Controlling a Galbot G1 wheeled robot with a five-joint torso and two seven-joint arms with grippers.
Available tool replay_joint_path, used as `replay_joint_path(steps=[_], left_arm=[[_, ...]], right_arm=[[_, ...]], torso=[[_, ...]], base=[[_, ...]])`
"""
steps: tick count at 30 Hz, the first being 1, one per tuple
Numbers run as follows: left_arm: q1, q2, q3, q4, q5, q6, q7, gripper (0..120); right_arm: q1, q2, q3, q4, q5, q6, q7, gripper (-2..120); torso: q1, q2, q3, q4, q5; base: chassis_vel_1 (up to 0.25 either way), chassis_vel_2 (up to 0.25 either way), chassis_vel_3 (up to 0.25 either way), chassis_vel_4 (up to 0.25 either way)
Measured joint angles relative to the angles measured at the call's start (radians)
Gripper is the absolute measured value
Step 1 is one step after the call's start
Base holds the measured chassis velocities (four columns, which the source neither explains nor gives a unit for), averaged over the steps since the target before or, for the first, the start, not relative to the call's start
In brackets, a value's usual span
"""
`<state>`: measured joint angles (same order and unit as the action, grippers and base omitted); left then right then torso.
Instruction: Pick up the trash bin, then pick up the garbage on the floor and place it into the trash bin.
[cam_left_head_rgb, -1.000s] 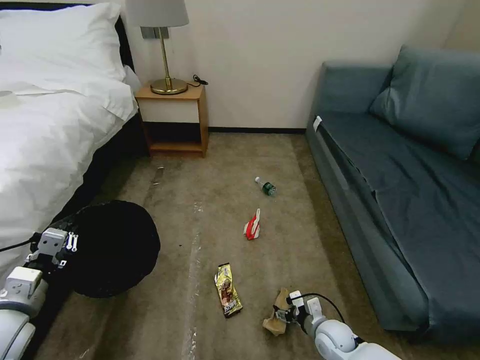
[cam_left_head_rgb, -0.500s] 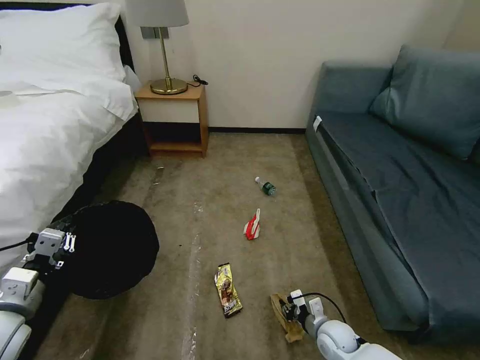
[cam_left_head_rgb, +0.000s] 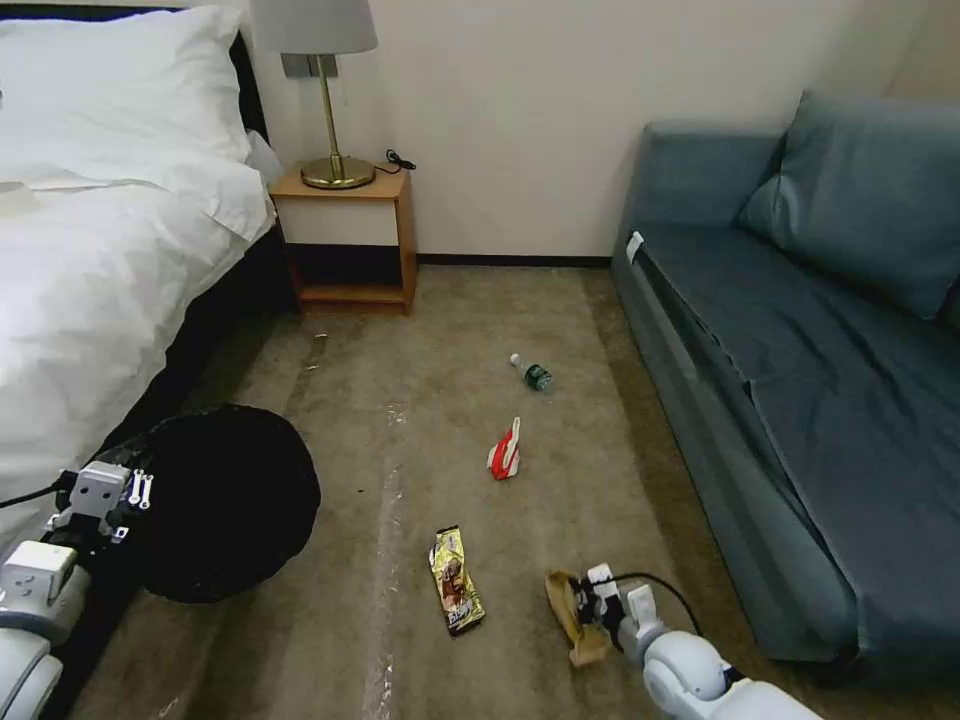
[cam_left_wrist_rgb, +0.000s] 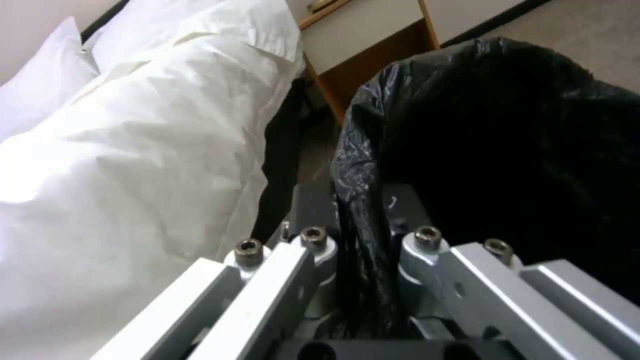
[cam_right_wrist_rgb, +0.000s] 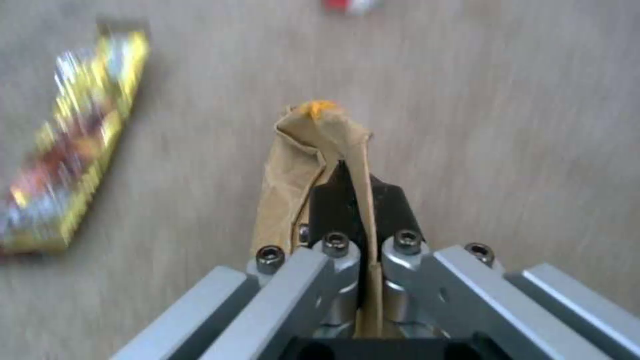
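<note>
Beside the right claw (cam_left_head_rgb: 588, 606) — yellow wrapper (cam_left_head_rgb: 456, 581), sofa (cam_left_head_rgb: 800, 400).

Right end effector (cam_left_head_rgb: 588, 612) lifted brown paper bag (cam_left_head_rgb: 570, 618) upright off carpet

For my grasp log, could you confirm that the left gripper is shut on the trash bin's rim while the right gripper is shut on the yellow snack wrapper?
Not quite: the right gripper is shut on the brown paper bag, as the right wrist view shows. The yellow snack wrapper lies untouched on the floor. The left gripper is indeed shut on the trash bin rim.
</note>
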<state>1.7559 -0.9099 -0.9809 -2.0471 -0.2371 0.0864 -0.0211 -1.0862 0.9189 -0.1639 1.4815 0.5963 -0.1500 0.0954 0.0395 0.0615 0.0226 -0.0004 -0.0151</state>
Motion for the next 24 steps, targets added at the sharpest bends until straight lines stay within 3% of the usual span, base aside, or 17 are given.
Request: replay_joint_path(steps=[6, 12, 24], left_arm=[[-0.018, -0.005, 0.022, -0.006, 0.002, -0.001, 0.0, 7], [-0.067, -0.018, 0.074, -0.003, -0.001, 0.003, -0.003, 7], [-0.127, -0.064, 0.151, 0.009, -0.011, -0.002, -0.005, 7]], right_arm=[[0.045, -0.046, 0.022, 0.16, -0.01, -0.002, -0.009, 0], [0.118, -0.07, 0.004, 0.383, 0.086, -0.052, -0.014, 0], [0.312, -0.015, -0.147, 0.489, 0.235, -0.064, -0.009, 0]], torso=[[0.0, 0.0, 0.0, 0.0001, -0.0002], [0.0, 0.0, 0.0, 0.0, -0.0001], [0.0, 0.0, 0.0, -0.0004, -0.0003]], base=[[0.0, 0.0, 0.0, 0.0], [0.0, 0.0, 0.0, 0.0], [0.0, 0.0, 0.0, 0.0]])
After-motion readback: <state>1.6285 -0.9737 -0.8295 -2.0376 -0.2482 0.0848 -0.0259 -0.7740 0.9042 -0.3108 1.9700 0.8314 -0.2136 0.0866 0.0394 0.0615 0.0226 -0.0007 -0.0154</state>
